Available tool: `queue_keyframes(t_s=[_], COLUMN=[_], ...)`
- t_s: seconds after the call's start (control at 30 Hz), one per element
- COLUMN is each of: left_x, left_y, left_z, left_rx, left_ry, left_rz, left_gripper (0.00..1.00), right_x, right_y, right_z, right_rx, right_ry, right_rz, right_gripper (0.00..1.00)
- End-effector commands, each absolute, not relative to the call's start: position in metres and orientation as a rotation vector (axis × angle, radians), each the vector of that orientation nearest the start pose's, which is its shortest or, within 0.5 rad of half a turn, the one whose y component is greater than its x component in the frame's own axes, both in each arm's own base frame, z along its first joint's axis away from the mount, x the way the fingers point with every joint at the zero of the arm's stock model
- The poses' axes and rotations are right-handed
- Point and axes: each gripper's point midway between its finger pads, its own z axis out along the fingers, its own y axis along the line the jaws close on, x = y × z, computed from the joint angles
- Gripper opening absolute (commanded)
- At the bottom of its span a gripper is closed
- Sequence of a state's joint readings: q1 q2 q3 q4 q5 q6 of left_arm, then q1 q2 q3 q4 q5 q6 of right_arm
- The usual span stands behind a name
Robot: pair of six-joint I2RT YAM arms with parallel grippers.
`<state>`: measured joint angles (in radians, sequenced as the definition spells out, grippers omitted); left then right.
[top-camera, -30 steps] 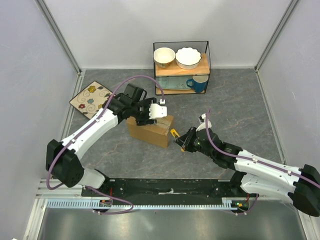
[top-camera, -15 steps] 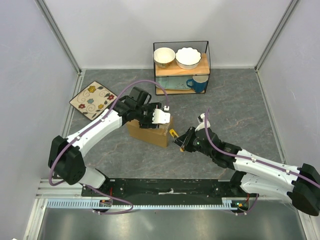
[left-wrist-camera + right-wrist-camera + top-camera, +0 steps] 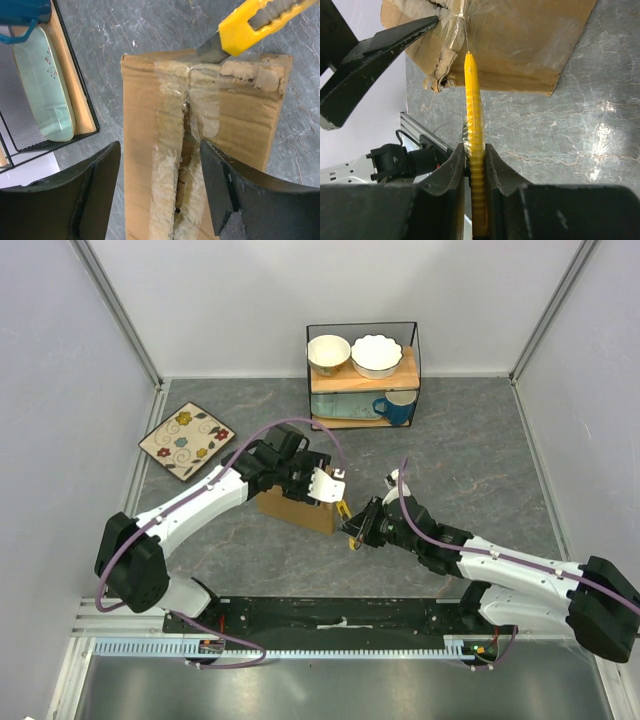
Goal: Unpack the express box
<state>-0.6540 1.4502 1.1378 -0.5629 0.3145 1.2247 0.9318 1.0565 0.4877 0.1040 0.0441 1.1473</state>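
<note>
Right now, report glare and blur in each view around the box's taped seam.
Left wrist: tape on the express box glints whitish, seam legible. Right wrist: fingers dark, soft; glare on the table. Top external: even light, seam too small.

The express box (image 3: pixel 293 507) sat at the centre of the table (image 3: pixel 470 460). The left tool (image 3: pixel 330 484) hung over the box's right end, with one finger on either side of the top seam. The utility knife (image 3: pixel 346 511), clamped in the right tool (image 3: pixel 363 527), lay to the right of the box, its blade tip at the seam's end. A rack (image 3: pixel 406 370) stood behind the box, with two bowls (image 3: pixel 328 353) on its upper shelf and a mug (image 3: pixel 396 407) below. A plate (image 3: pixel 185 440) lay to the rear left.
</note>
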Motion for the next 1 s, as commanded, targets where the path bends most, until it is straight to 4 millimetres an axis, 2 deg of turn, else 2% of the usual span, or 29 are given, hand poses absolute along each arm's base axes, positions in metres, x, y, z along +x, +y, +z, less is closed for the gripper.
queue_keyframes(t_s=[0.0,0.1,0.23,0.27,0.3,0.37,0.4,0.47,0.63,0.67,0.73,0.77,0.83,0.87,0.9,0.97], left_x=[0.268,0.268,0.278,0.279,0.28,0.282,0.282,0.28,0.276,0.276,0.27,0.267,0.263,0.259,0.256,0.25], left_y=[-0.234,-0.226,-0.221,-0.22,-0.217,-0.216,-0.214,-0.212,-0.203,-0.202,-0.198,-0.193,-0.189,-0.185,-0.183,-0.18], left_z=[0.101,0.093,0.09,0.089,0.09,0.092,0.093,0.098,0.106,0.115,0.117,0.121,0.125,0.128,0.13,0.131], left_rx=[2.203,2.213,2.176,2.175,2.165,2.145,2.137,2.125,2.072,2.047,2.026,2.012,2.002,1.99,1.99,1.987], left_ry=[1.314,1.354,1.402,1.409,1.427,1.445,1.456,1.45,1.48,1.469,1.486,1.482,1.479,1.48,1.481,1.489], left_rz=[-0.16,-0.129,-0.06,-0.047,-0.03,-0.018,-0.015,-0.003,0.029,0.045,0.048,0.063,0.078,0.09,0.089,0.084], left_gripper=[0.7,0.63,0.49,0.41,0.39,0.35,0.34,0.32,0.27,0.27,0.27,0.27,0.28,0.28,0.28,0.28], right_x=[0.173,0.172,0.172,0.173,0.172,0.174,0.173,0.179,0.184,0.19,0.199,0.209,0.222,0.234,0.24,0.254], right_y=[0.301,0.3,0.293,0.289,0.285,0.277,0.27,0.259,0.227,0.216,0.207,0.201,0.201,0.201,0.202,0.203], right_z=[0.132,0.131,0.133,0.133,0.129,0.135,0.128,0.134,0.125,0.123,0.124,0.129,0.13,0.141,0.135,0.142], right_rx=[0.225,0.215,0.231,0.241,0.251,0.269,0.268,0.294,0.335,0.374,0.417,0.442,0.438,0.429,0.42,0.418], right_ry=[2.301,2.309,2.304,2.302,2.316,2.293,2.32,2.293,2.313,2.295,2.256,2.209,2.188,2.142,2.152,2.115], right_rz=[1.233,1.243,1.246,1.24,1.22,1.2,1.153,1.092,0.877,0.798,0.74,0.695,0.634,0.603,0.553,0.523], right_gripper=[0.0,0.0,0.0,0.0,0.0,0.0,0.0,0.0,0.0,0.0,0.01,0.05,0.06,0.08,0.08,0.09])
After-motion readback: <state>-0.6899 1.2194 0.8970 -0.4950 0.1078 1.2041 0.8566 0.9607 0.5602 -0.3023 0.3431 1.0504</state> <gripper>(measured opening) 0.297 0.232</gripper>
